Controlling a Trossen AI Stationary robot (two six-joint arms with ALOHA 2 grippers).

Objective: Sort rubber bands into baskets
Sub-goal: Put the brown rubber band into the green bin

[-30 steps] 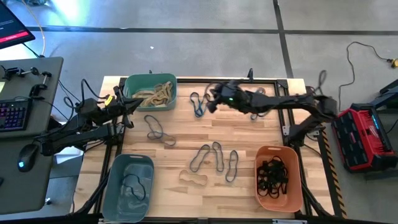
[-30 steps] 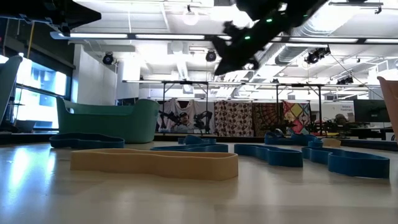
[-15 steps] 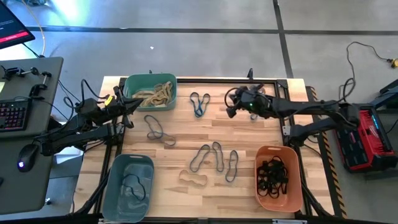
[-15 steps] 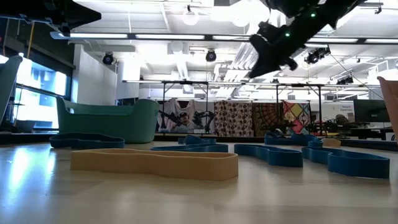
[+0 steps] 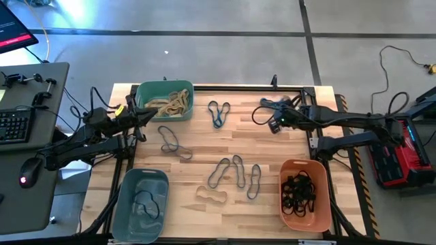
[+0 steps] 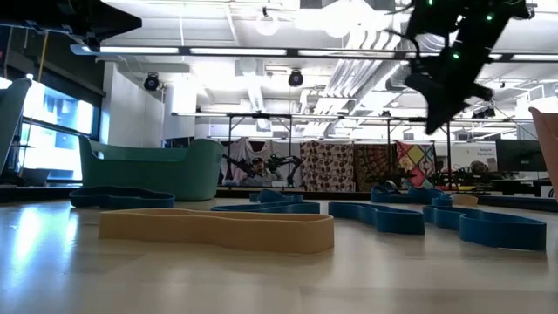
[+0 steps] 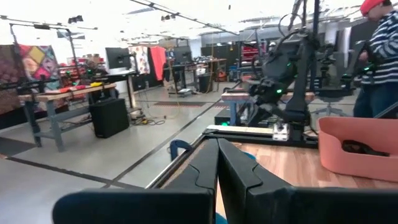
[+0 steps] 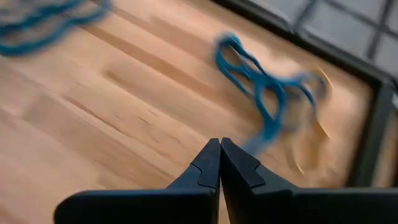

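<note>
The sort looks partly done: tan rubber bands (image 5: 169, 102) fill the teal-green basket (image 5: 141, 92), black ones the orange basket (image 5: 320, 211), yet several loops lie loose on the tabletop (image 5: 272, 150) while both the right end effector (image 5: 274, 125) and left end effector (image 5: 151, 114) are closed and empty.

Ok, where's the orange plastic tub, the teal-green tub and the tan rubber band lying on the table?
orange plastic tub (image 5: 327, 207): high view, right rim.
teal-green tub (image 5: 191, 102): high view, right wall.
tan rubber band (image 5: 212, 197): high view, its pinched middle.

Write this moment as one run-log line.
left end effector: shut, beside green basket | right end effector: shut, empty, above blue rubber band | orange basket: black bands
</note>
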